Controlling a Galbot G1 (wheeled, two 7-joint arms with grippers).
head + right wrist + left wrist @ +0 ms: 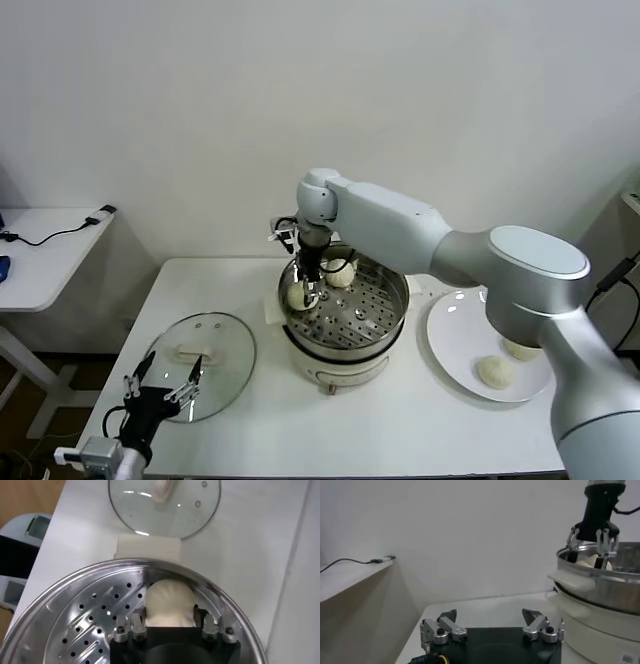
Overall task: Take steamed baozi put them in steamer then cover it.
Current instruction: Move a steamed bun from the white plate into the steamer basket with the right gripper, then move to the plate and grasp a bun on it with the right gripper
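A cream-white baozi (169, 602) sits between the fingers of my right tool (306, 290), low inside the steel steamer (375, 310) near its rim, beside another baozi (340, 272). My grip looks closed on it. I should let go gently, then lift straight up. My left tool (160, 392) waits released by the cover (222, 345).

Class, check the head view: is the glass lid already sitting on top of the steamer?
No, the glass lid lies flat on the table, left of the open steamer.
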